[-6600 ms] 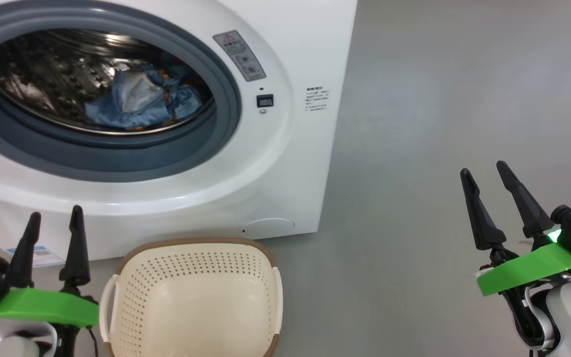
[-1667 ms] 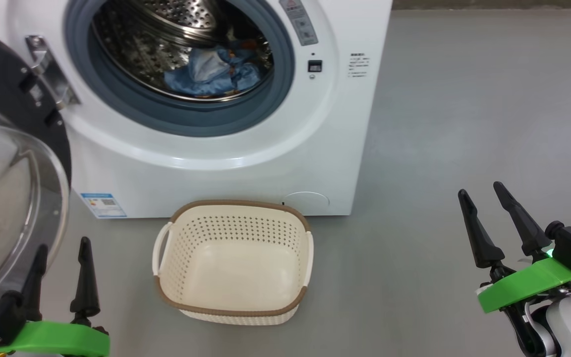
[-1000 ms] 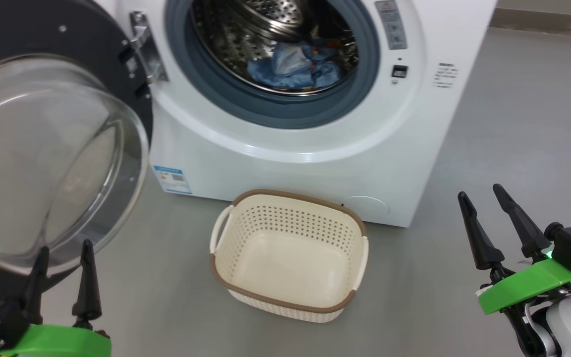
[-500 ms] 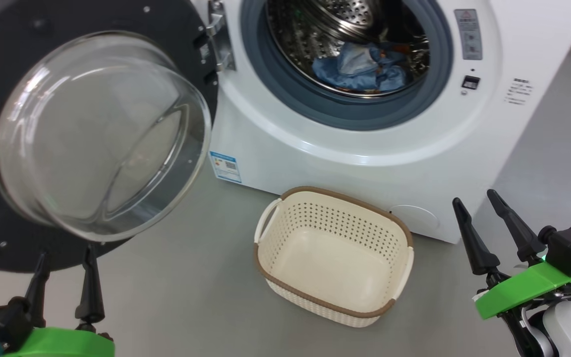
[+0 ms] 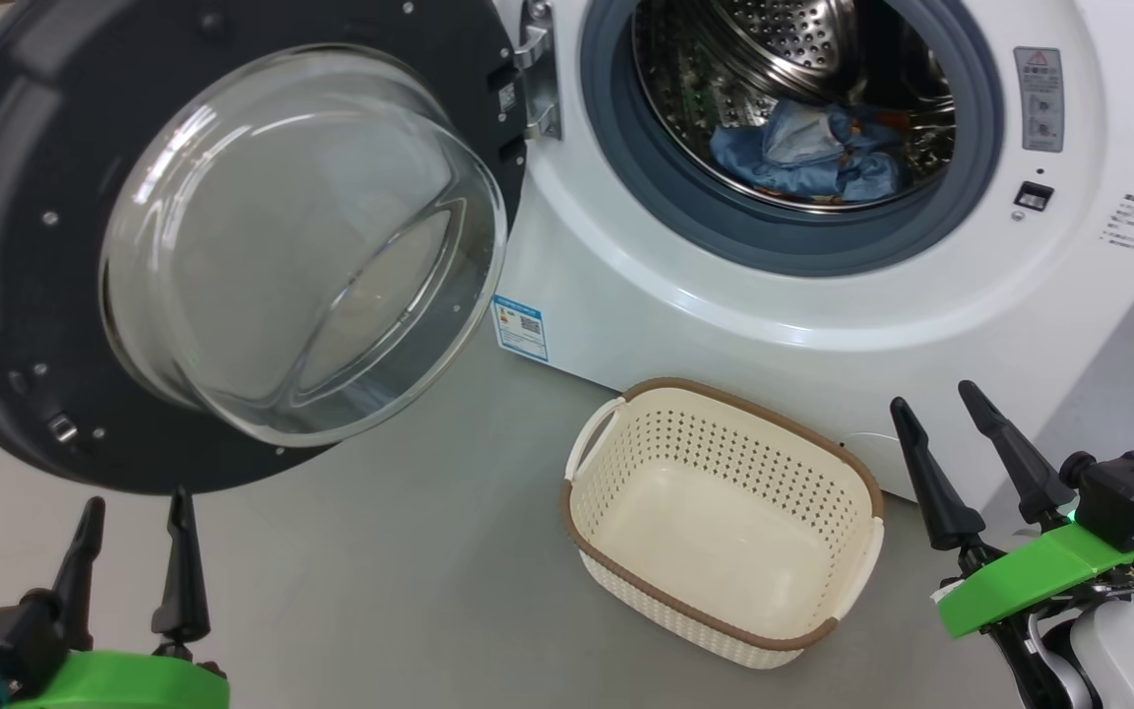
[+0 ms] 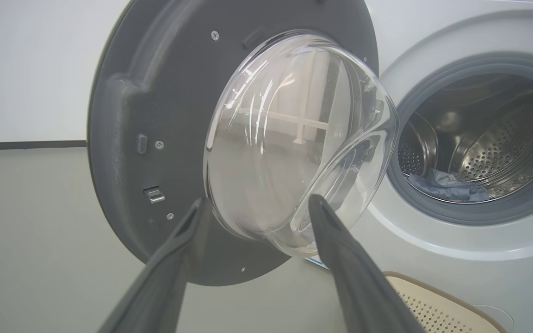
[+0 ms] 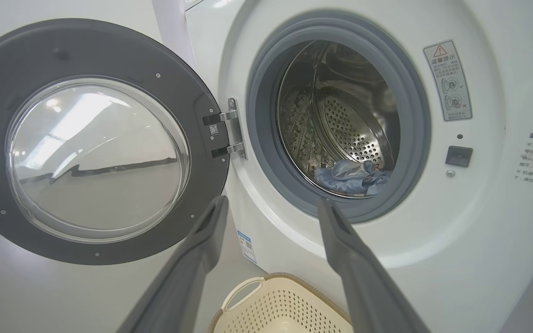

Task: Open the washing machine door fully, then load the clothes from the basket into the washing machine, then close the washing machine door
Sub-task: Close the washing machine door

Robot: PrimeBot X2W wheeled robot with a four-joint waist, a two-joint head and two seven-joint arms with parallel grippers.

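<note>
The washing machine stands with its round black door swung wide open to the left, glass bowl bulging toward me. Light-blue clothes lie in the steel drum; they also show as clothes in the right wrist view. The cream basket sits on the floor in front, nothing inside it. My left gripper is open at the lower left, below the door. My right gripper is open at the lower right, beside the basket. Both hold nothing.
Grey floor spreads between door and basket. A metal hinge joins door to machine. A blue label sits low on the front panel. A white wall with a dark skirting line runs behind the door.
The head camera has swung left, so machine, door and basket have shifted right in the picture. Both grippers stay open in the same lower corners.
</note>
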